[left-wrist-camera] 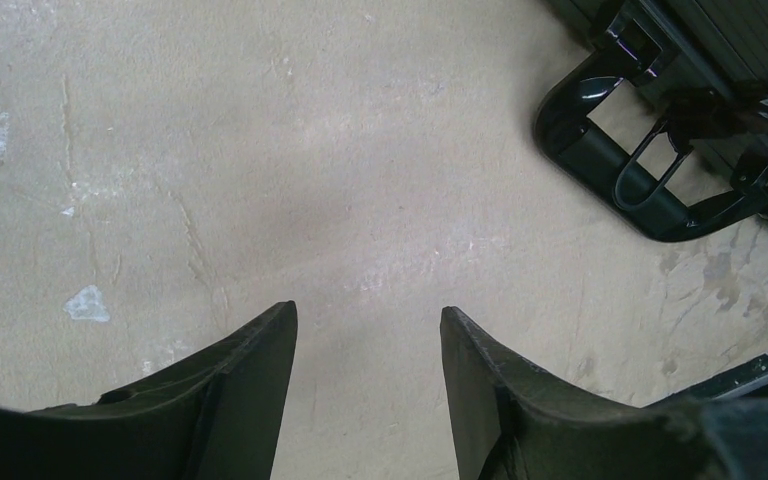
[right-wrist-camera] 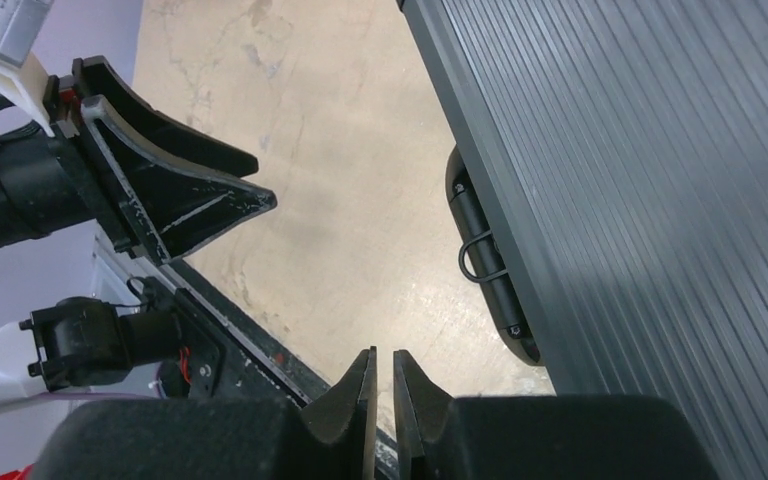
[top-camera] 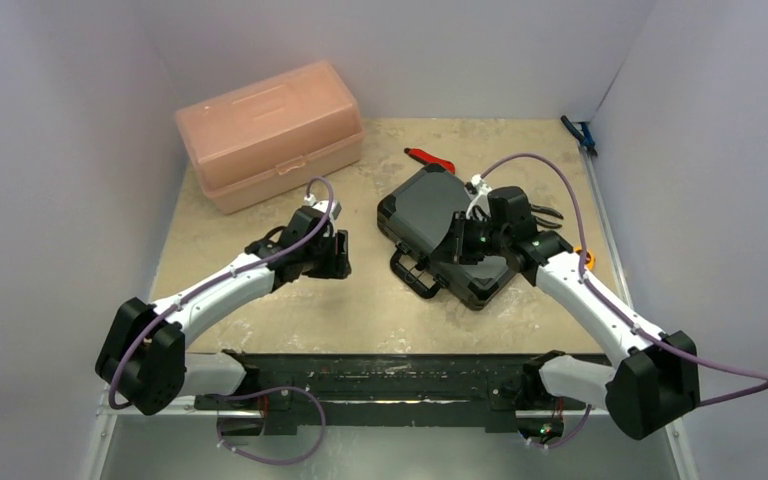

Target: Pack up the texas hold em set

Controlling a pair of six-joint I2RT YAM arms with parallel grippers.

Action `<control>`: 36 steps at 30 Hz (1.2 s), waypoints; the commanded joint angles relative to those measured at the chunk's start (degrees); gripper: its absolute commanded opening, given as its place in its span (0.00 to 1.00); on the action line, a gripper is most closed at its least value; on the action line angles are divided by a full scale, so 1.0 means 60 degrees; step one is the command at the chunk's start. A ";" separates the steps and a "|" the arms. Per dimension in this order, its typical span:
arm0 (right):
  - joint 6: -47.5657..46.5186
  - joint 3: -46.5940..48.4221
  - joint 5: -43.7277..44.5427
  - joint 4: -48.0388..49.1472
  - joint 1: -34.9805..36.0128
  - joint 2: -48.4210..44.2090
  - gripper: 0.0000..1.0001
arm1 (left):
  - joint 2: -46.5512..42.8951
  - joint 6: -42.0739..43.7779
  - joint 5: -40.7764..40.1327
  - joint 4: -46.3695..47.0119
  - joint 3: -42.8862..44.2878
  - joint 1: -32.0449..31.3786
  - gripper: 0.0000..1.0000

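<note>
right gripper (right-wrist-camera: 381, 352) nearly closed on nothing, poised over the shut briefcase (top-camera: 422, 208) right of centre; left gripper (left-wrist-camera: 368, 312) half open, empty, above bare table (top-camera: 360, 310) left of its handle (left-wrist-camera: 600, 170).

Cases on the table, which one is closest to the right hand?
The black ribbed briefcase, right beside the right hand; the translucent pink box sits apart at the far left.

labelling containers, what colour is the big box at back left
Pale translucent pink; the box shows best in the top external view.
</note>
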 commanded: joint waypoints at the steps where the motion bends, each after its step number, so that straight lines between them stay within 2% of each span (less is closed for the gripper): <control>1: 0.0104 -0.0266 -0.0174 0.0672 0.0142 0.0136 0.13 | -0.0291 -0.0154 0.0411 0.0607 -0.0186 -0.0003 0.54; 20: 0.0540 -0.1075 0.1977 0.0192 0.0192 0.1455 0.08 | 0.0292 -0.0218 0.0763 0.1058 -0.0141 -0.0312 0.51; 27: 0.0408 -0.0631 0.1854 0.0158 0.0185 0.1588 0.07 | 0.0448 -0.0218 0.0880 0.1160 -0.0001 -0.0391 0.50; 30: 0.0246 -0.0348 0.1532 0.0316 0.0193 0.1298 0.03 | 0.0547 -0.0226 0.0874 0.1158 0.0126 -0.0485 0.50; 36: 0.0082 0.0777 0.1370 0.0208 0.0193 0.0535 0.08 | 0.0695 -0.0233 0.0887 0.1201 0.0220 -0.0559 0.49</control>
